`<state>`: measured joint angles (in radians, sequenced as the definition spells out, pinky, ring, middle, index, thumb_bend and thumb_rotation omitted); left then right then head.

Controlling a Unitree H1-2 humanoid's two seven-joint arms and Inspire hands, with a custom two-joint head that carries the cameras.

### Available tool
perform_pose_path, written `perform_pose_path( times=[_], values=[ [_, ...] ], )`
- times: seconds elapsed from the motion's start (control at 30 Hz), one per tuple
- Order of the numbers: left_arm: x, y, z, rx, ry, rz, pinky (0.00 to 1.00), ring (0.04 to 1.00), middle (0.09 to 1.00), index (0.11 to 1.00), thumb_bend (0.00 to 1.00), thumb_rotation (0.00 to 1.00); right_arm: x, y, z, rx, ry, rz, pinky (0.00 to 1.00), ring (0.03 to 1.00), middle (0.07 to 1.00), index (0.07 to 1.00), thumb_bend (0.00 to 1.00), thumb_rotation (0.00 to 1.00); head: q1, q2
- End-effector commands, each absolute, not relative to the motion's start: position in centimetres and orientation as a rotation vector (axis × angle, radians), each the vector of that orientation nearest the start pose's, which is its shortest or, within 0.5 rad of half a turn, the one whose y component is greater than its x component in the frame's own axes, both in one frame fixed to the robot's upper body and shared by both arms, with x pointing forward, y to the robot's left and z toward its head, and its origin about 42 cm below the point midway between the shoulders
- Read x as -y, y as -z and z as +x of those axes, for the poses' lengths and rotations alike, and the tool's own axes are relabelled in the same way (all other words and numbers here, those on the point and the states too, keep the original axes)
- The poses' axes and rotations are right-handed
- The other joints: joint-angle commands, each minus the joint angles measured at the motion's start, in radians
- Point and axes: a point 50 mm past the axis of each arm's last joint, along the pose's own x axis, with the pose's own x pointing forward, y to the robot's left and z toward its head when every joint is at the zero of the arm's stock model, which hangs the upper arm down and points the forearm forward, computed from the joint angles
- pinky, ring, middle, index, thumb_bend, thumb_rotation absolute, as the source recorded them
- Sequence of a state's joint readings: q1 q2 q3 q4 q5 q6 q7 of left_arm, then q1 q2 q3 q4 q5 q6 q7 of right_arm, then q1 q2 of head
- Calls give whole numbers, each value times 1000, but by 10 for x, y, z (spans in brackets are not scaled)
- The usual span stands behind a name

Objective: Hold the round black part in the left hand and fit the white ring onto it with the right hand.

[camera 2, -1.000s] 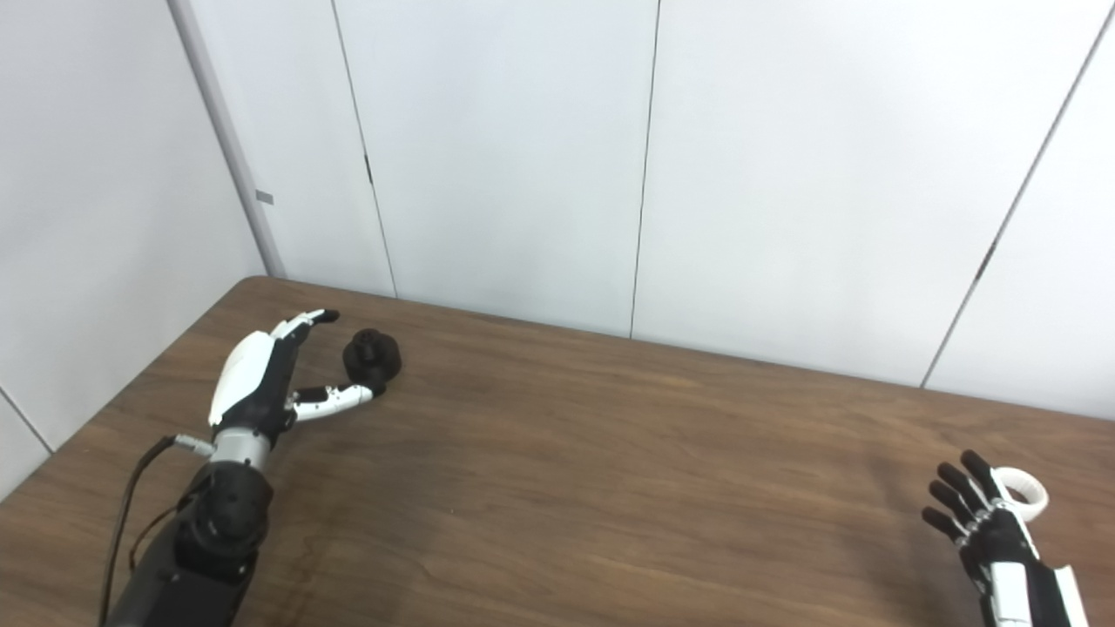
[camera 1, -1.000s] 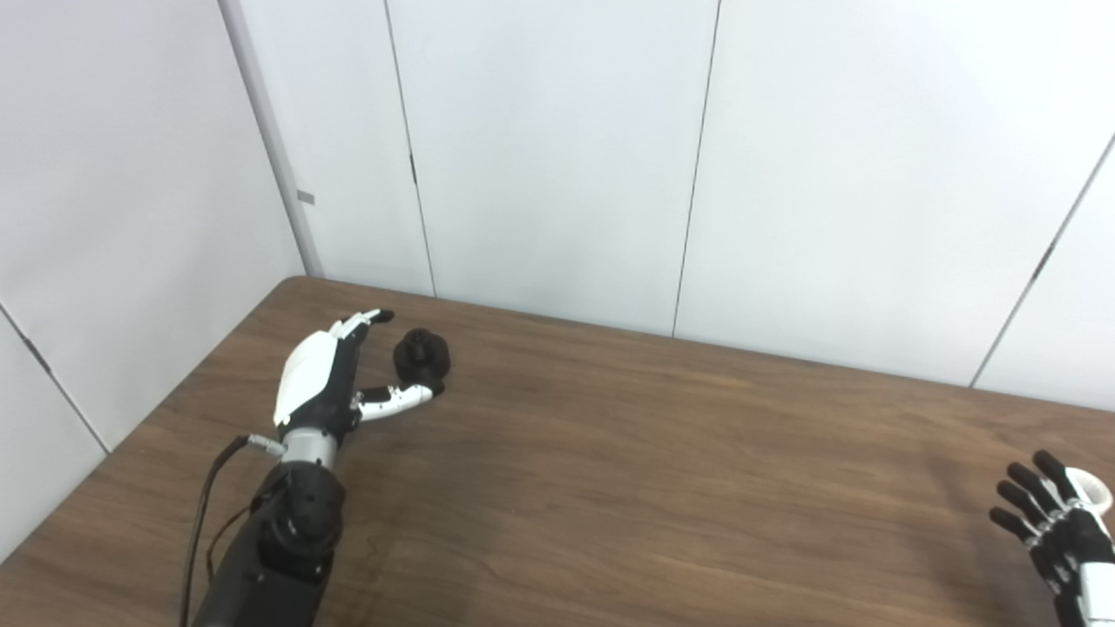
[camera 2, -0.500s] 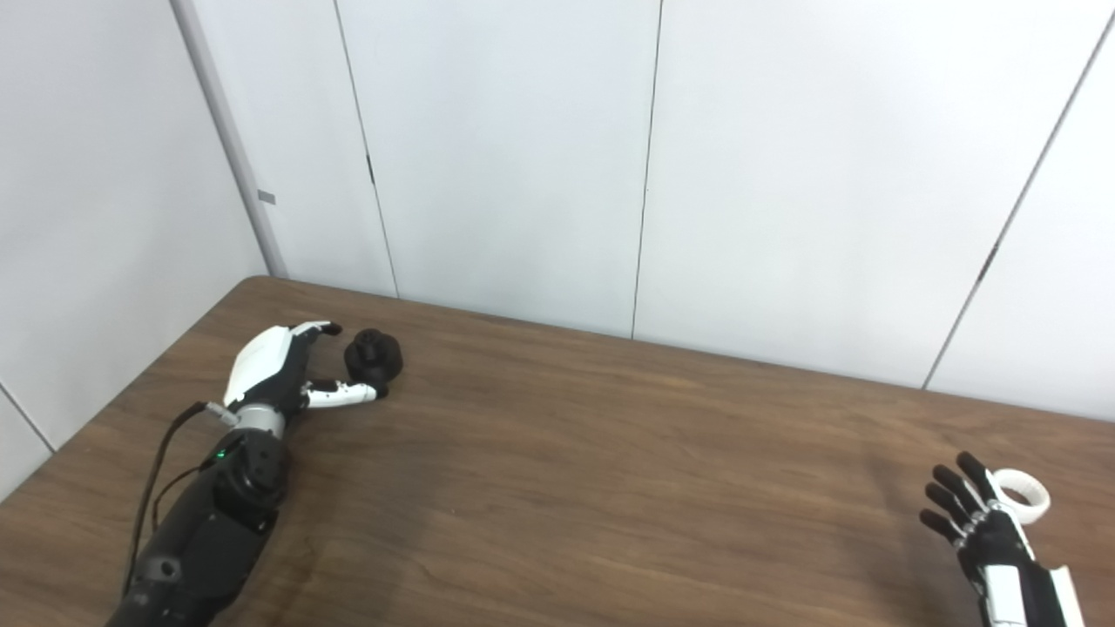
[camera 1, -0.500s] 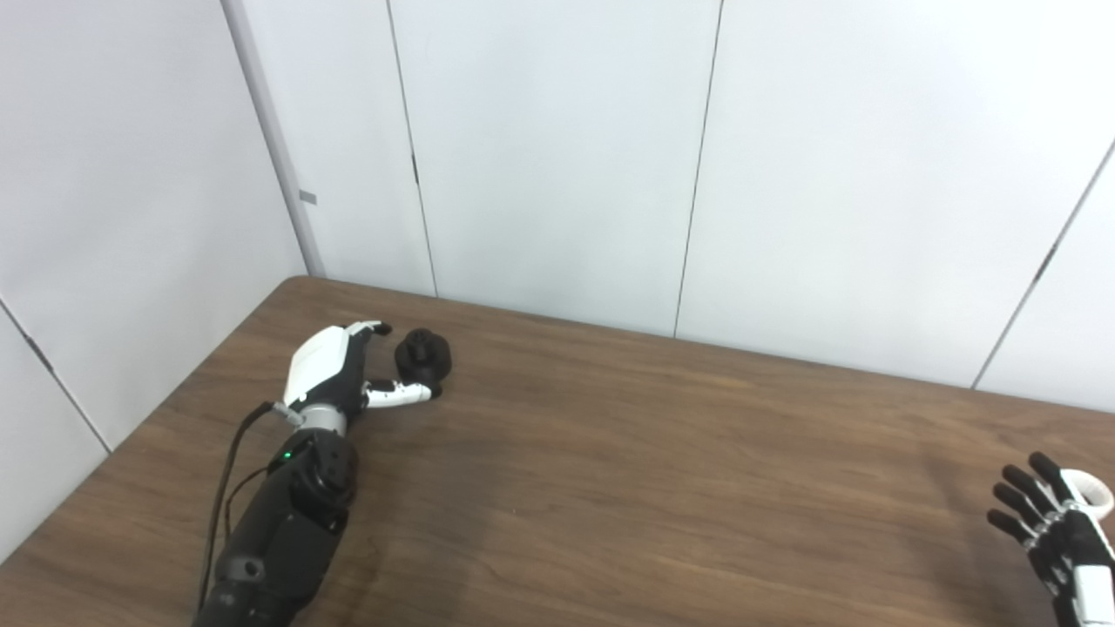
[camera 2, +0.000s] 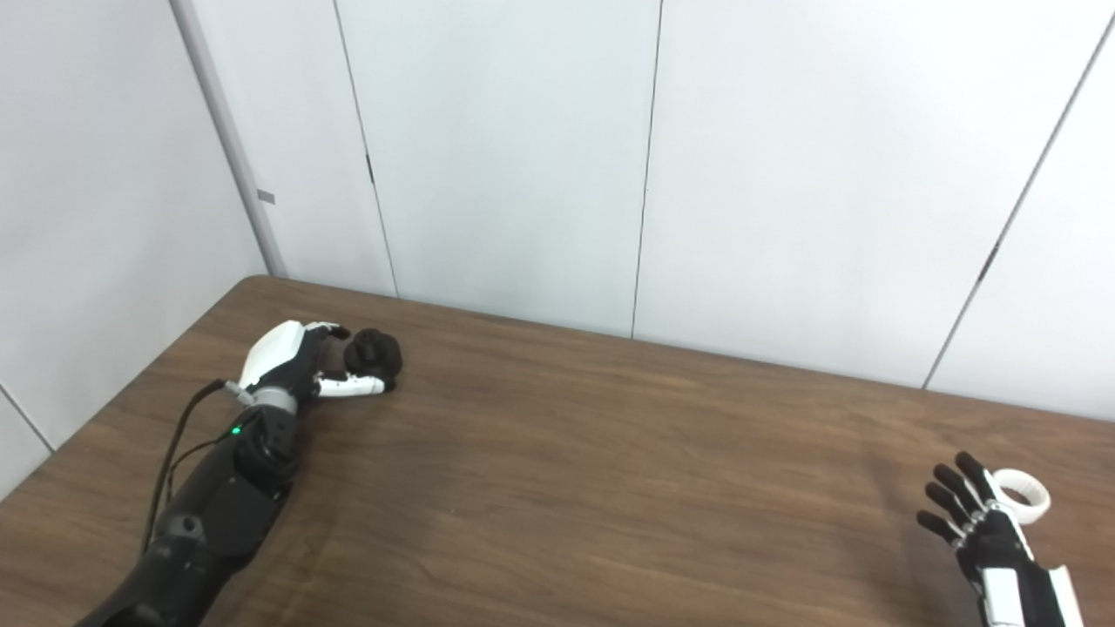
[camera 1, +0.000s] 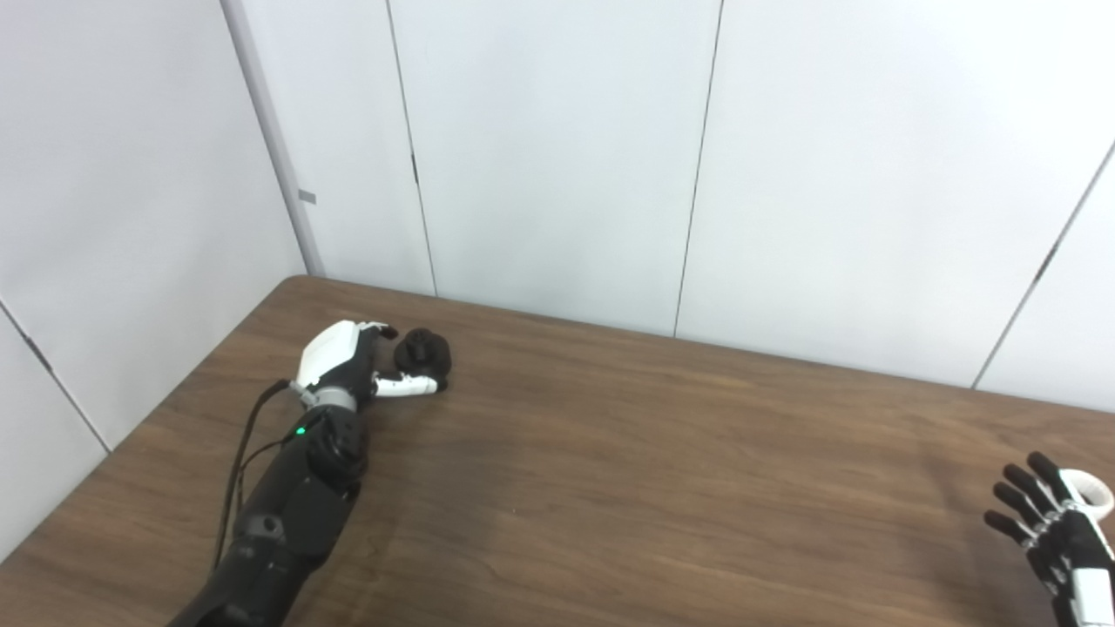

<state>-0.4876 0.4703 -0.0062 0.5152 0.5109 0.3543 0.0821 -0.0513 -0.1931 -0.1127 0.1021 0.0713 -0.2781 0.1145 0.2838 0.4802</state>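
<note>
The round black part (camera 1: 422, 352) rests on the brown table near its far left corner. My left hand (camera 1: 348, 364) lies low beside it on the left, open, with the white thumb (camera 1: 405, 385) stretched along the part's near side and the fingers curling toward its far side. The white ring (camera 2: 1021, 495) lies on the table at the far right. My right hand (camera 2: 977, 521) hovers just left of the ring, open with its black fingers spread, touching nothing.
The wooden table (camera 1: 627, 470) ends at white wall panels behind and to the left. A black cable (camera 1: 239, 448) runs along my left forearm.
My left hand has dropped and slid forward toward the black part, its fingers now curving around it. The right hand has barely moved.
</note>
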Motion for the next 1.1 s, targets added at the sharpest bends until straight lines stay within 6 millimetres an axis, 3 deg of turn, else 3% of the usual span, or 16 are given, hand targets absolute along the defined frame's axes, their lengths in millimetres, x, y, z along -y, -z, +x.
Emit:
perform_pose_path(
  times=[0.0,0.8,0.93,1.07],
  values=[
    [-409,-199,445,-254,-387,966,1000,1000,949,823,1000,401,289,-50,254,31,-3,-84,783,869,890,924,635,1000,0,1],
    [-407,-200,457,-278,-399,999,1000,989,919,756,987,340,286,-52,251,34,-2,-92,791,868,889,929,620,999,-10,6],
    [-408,-199,457,-268,-405,1011,1000,981,903,726,957,308,286,-52,251,34,-1,-89,781,865,889,928,618,1000,-9,7],
    [-408,-199,457,-248,-409,999,1000,960,873,638,856,204,286,-52,251,34,0,-88,785,867,888,930,625,1000,-9,7]
  ],
)
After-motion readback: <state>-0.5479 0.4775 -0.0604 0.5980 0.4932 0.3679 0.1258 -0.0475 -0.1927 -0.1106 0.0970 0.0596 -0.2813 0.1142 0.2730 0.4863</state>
